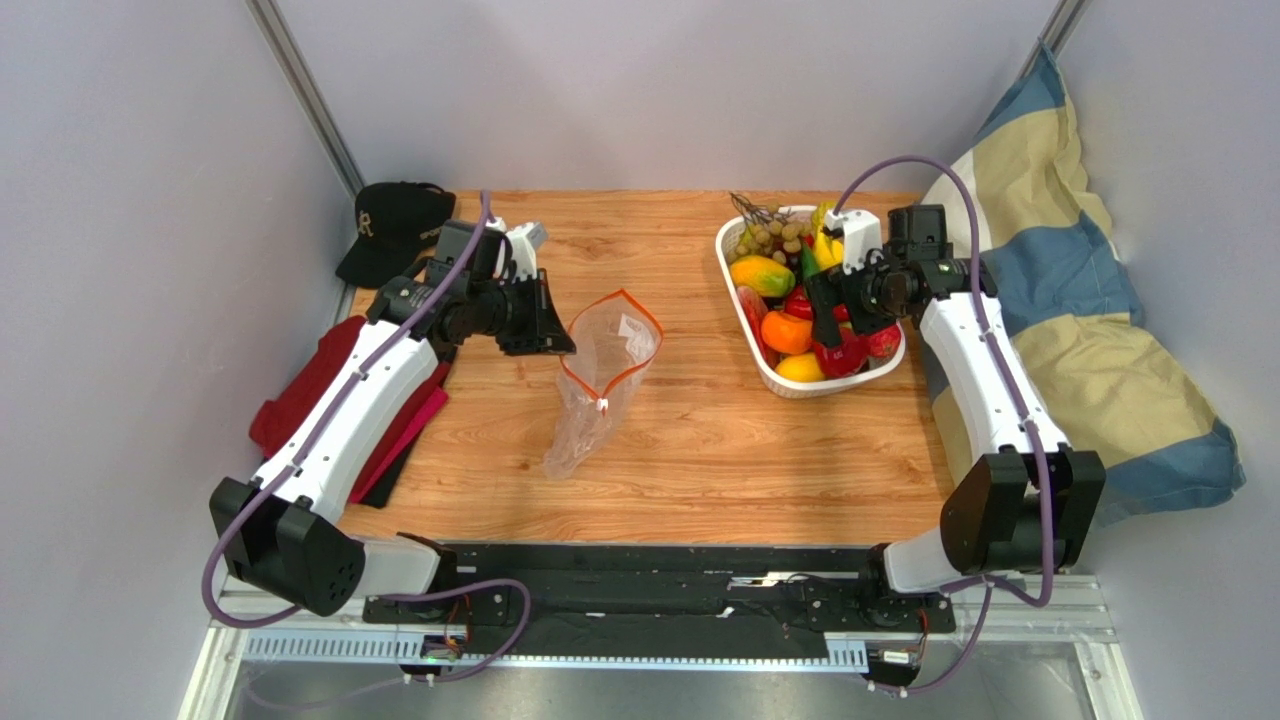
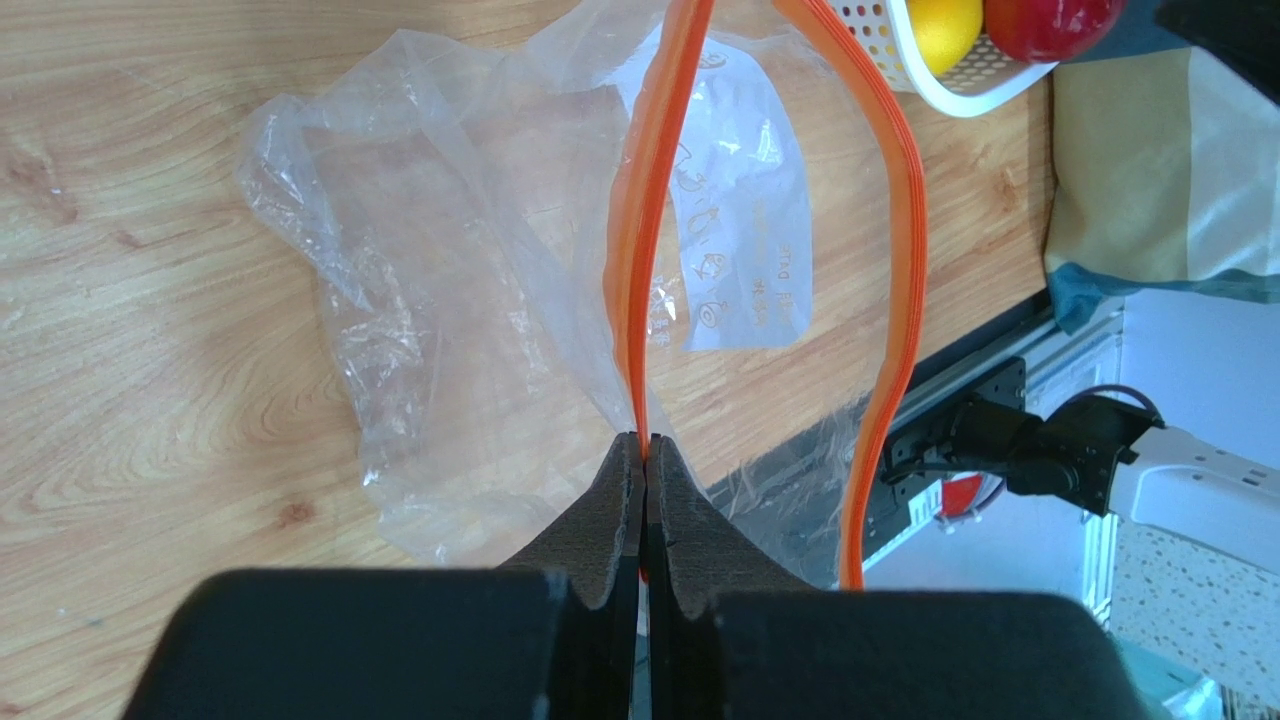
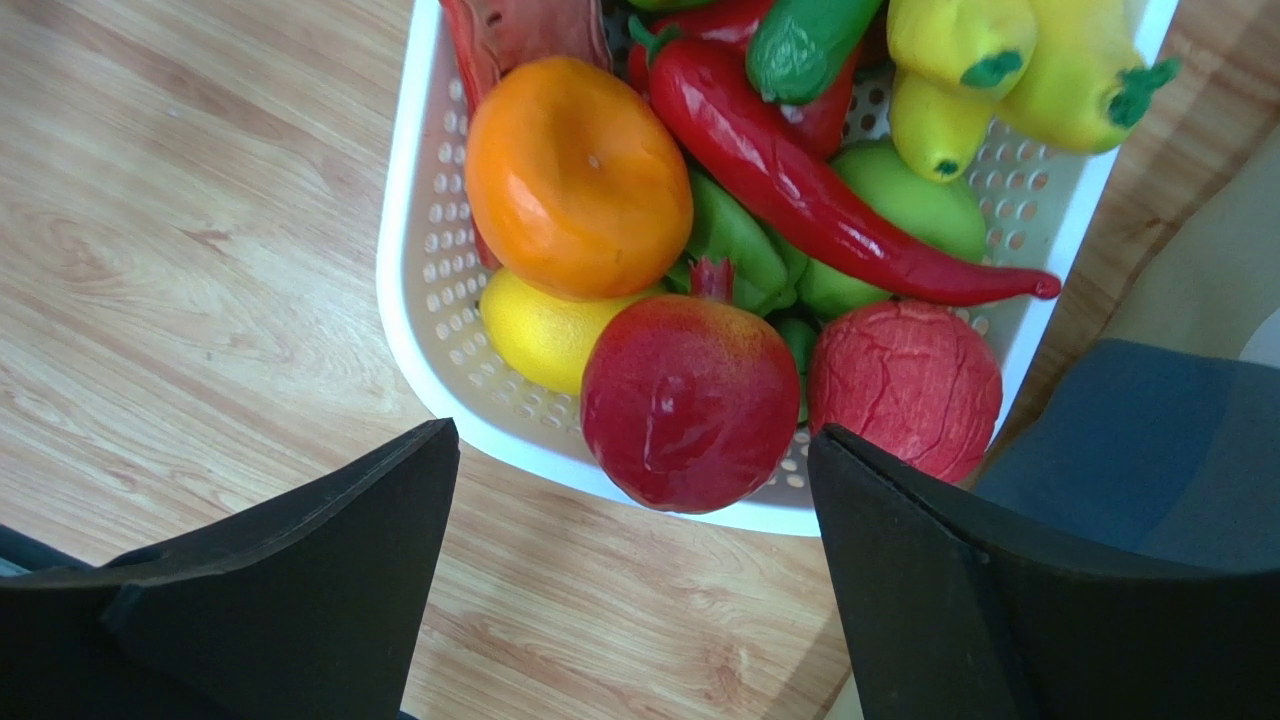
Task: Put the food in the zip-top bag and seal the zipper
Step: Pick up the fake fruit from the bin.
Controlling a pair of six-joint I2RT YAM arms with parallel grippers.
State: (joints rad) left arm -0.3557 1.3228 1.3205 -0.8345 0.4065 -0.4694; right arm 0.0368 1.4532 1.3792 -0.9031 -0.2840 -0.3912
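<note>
The clear zip-top bag (image 1: 598, 378) hangs open at the table's middle, its lower end resting on the wood. Its orange-red zipper (image 2: 643, 225) forms an open loop. My left gripper (image 2: 646, 444) is shut on one side of the zipper strip and holds the bag's mouth up; it also shows in the top view (image 1: 544, 320). The food (image 1: 792, 308) lies in the white basket: an orange (image 3: 577, 174), a dark red round fruit (image 3: 690, 402), a pinkish-red fruit (image 3: 906, 390), a lemon, a red chilli and green pieces. My right gripper (image 3: 631, 450) is open above the basket's near end, over the dark red fruit.
The white lattice basket (image 1: 741, 323) stands at the back right. A black cap (image 1: 394, 225) and red cloths (image 1: 308, 390) lie at the left edge. A blue and cream cushion (image 1: 1104, 338) lies on the right. The black rail (image 1: 661, 578) runs along the near edge.
</note>
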